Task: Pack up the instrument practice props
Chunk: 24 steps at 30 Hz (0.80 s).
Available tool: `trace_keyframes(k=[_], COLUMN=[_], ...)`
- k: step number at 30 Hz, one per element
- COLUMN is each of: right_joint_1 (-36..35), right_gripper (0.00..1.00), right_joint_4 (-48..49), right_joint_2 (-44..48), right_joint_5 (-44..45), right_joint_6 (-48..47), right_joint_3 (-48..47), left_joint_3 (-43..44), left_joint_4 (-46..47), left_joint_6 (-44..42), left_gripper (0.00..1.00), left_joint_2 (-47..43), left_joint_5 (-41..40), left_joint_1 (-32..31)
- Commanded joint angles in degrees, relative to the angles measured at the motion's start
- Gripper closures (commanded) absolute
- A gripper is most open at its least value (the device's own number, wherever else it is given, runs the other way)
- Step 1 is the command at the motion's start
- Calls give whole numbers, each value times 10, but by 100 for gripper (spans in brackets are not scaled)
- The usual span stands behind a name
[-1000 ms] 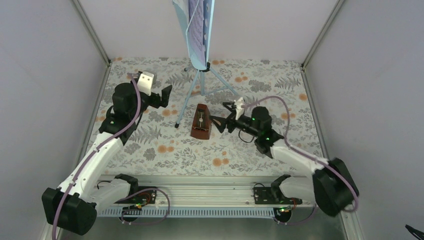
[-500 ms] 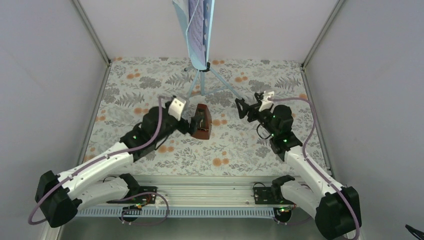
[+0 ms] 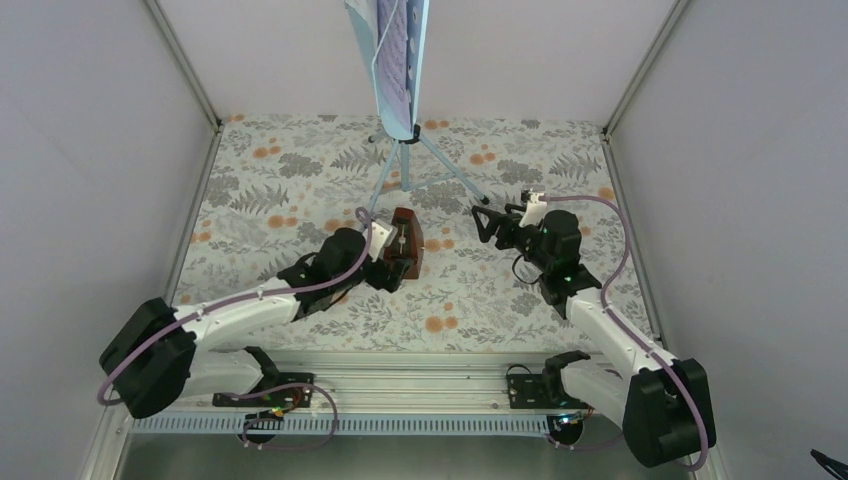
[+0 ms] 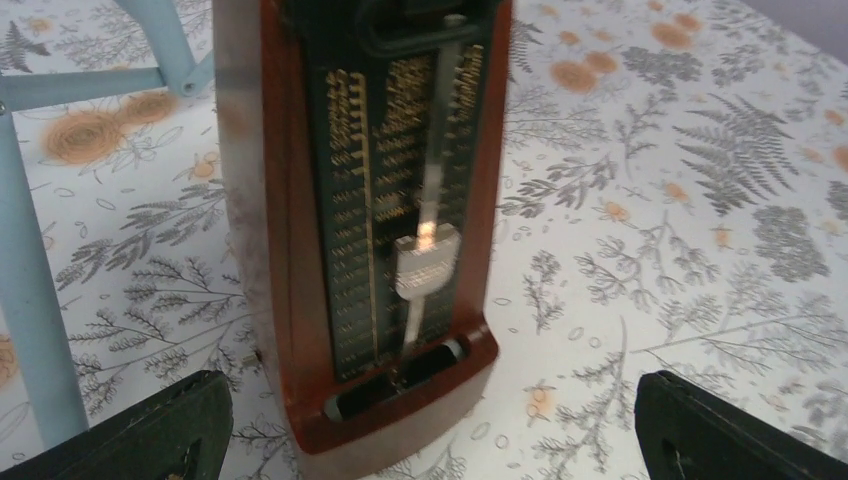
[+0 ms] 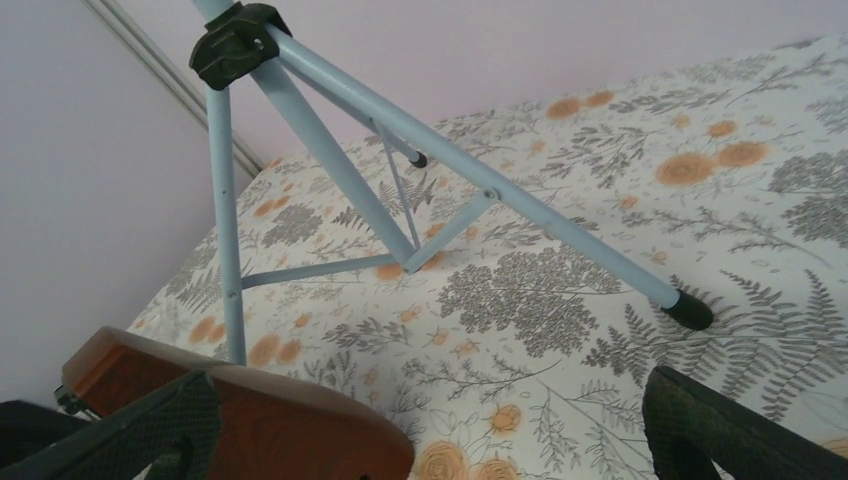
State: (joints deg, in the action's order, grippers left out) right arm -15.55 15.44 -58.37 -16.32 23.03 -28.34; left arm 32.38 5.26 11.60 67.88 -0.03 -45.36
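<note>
The reddish-brown metronome (image 3: 403, 243) stands upright on the floral table, near the front of the pale-blue music stand (image 3: 403, 165). Sheet-music pages (image 3: 393, 40) rest on the stand's desk at the top edge. My left gripper (image 3: 386, 264) is open and low, at the metronome's near left side. In the left wrist view the metronome (image 4: 370, 230) fills the space just ahead of the open left gripper (image 4: 430, 445), apart from both fingers. My right gripper (image 3: 487, 222) is open and empty, right of the metronome. In the right wrist view it (image 5: 430, 440) faces the tripod legs (image 5: 330, 150) and the metronome's side (image 5: 240, 415).
The stand's tripod legs spread over the back middle of the table; one leg (image 4: 30, 300) runs close to the left of the metronome, and one foot (image 5: 690, 308) lies ahead of the right gripper. Grey walls close in the table on three sides.
My left arm has swung from the back left down to the metronome and now frames it. My right gripper has drawn back to the right, away from the metronome.
</note>
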Motion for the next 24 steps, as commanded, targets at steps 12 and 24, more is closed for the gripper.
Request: trace_keyframes(k=[12,24], right_joint_1=[6,6], right_gripper=[0,0], right_joint_4=[9,13], right_joint_2=[7,-2], right_joint_5=[-52,-57], right_joint_6=[13,7], right_joint_3=[10,13], left_joint_3=[54,84], left_joint_4=[55,33], left_joint_6=[-22,-53], left_gripper=[0,26], left_joint_2=[60,94], left_joint_5=[-11,-29], left_joint_1=[40,42])
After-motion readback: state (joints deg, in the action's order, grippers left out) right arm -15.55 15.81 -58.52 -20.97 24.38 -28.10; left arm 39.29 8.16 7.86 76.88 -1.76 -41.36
